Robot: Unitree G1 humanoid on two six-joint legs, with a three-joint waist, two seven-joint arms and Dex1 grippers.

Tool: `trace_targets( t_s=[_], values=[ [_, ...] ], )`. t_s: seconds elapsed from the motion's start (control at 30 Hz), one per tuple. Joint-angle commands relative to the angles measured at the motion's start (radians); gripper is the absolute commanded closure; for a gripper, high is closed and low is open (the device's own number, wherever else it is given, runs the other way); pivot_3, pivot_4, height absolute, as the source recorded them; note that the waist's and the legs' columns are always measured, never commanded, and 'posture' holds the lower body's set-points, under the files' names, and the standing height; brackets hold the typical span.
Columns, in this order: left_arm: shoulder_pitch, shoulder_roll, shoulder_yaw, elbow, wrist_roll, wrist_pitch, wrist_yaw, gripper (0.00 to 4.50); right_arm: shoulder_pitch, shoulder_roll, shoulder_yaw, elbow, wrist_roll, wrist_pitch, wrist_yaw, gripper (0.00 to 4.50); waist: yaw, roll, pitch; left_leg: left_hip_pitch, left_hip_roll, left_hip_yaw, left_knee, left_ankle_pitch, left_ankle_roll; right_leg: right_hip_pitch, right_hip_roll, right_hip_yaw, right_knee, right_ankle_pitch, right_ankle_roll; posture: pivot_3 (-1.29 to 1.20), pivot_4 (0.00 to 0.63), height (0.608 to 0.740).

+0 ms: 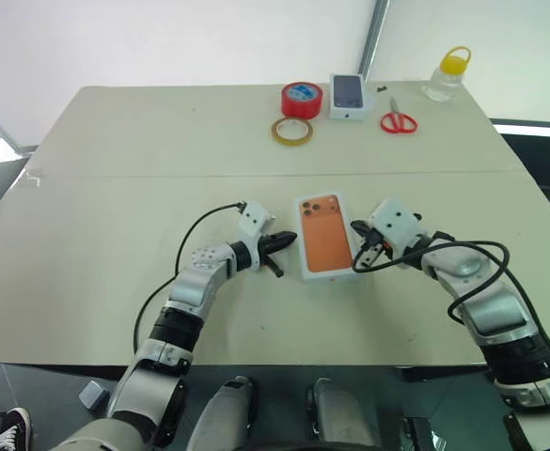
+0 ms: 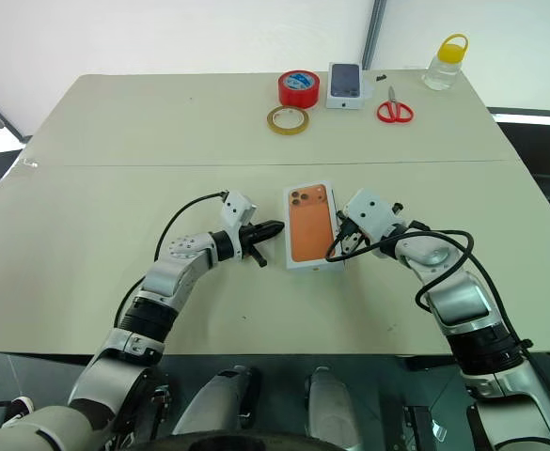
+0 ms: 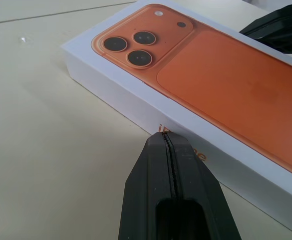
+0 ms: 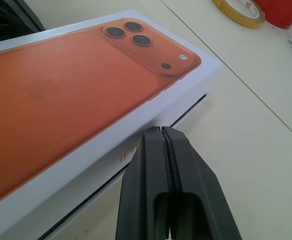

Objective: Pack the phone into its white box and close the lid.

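Observation:
The lid (image 1: pixel 324 235), white with a picture of an orange phone and three lenses on its top, sits over the white box in the middle of the table. A thin dark seam runs under the lid's edge (image 4: pixel 185 111) in the right wrist view. The phone itself is hidden. My left gripper (image 1: pixel 291 240) is shut, and its tip (image 3: pixel 164 137) is at the lid's left side wall. My right gripper (image 1: pixel 359 249) is shut too, and its tip (image 4: pixel 160 131) is at the right side wall. Neither holds anything.
At the table's far edge lie a red tape roll (image 1: pixel 300 99), a yellowish tape ring (image 1: pixel 292 131), a small white box picturing a dark phone screen (image 1: pixel 347 95), red scissors (image 1: pixel 399 120) and a clear bottle with a yellow cap (image 1: pixel 447 75).

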Motion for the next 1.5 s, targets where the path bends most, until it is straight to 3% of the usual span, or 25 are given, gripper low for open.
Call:
trace_targets(
  t_s=[0.03,0.1,0.5,0.67,0.8,1.5],
  values=[
    [-0.024,-0.019,0.01,-0.061,-0.023,-0.03,-0.007,4.5,-0.009,0.01,-0.025,-0.017,-0.009,-0.022,0.007,4.46,0.0,0.0,0.0,0.0,0.0,0.0,0.0,0.0,0.0,0.0,0.0,0.0,0.0,0.0,0.0,0.0,0.15,0.74],
    [-0.02,0.003,-0.038,-0.046,0.049,-0.078,0.005,4.5,-0.008,0.014,-0.023,-0.015,-0.013,-0.022,0.007,4.46,0.0,0.0,0.0,0.0,0.0,0.0,0.0,0.0,-0.001,0.0,0.0,0.0,0.0,0.0,0.0,0.0,0.15,0.74],
    [-0.018,-0.024,0.001,-0.063,-0.018,-0.026,-0.003,4.5,-0.004,0.02,-0.025,-0.013,-0.046,-0.021,0.011,4.46,0.0,0.0,0.0,0.0,0.0,0.0,0.0,0.0,-0.001,0.0,0.0,0.0,0.0,0.0,0.0,0.0,0.15,0.74],
    [-0.025,-0.003,-0.057,-0.047,0.076,-0.102,0.008,4.5,0.001,0.012,-0.028,-0.016,-0.056,-0.021,0.018,4.46,0.0,0.0,0.0,0.0,0.0,0.0,0.0,0.002,-0.004,0.0,0.0,0.0,0.0,0.0,0.0,0.0,0.15,0.74],
    [-0.013,-0.021,-0.021,-0.06,0.016,-0.061,-0.01,4.5,0.005,0.017,-0.03,-0.015,-0.064,-0.026,0.016,4.46,0.001,0.0,0.0,0.0,0.0,0.0,0.0,0.002,-0.004,0.0,0.0,0.0,0.0,0.0,0.0,0.0,0.15,0.74],
    [-0.009,-0.013,0.017,-0.056,0.013,-0.018,0.051,4.5,-0.045,0.033,0.002,0.065,-0.177,-0.023,-0.003,4.46,-0.001,0.0,0.0,0.0,0.0,0.0,0.001,0.003,-0.004,0.0,0.0,0.0,0.001,0.0,0.0,0.0,0.15,0.74]
  ],
)
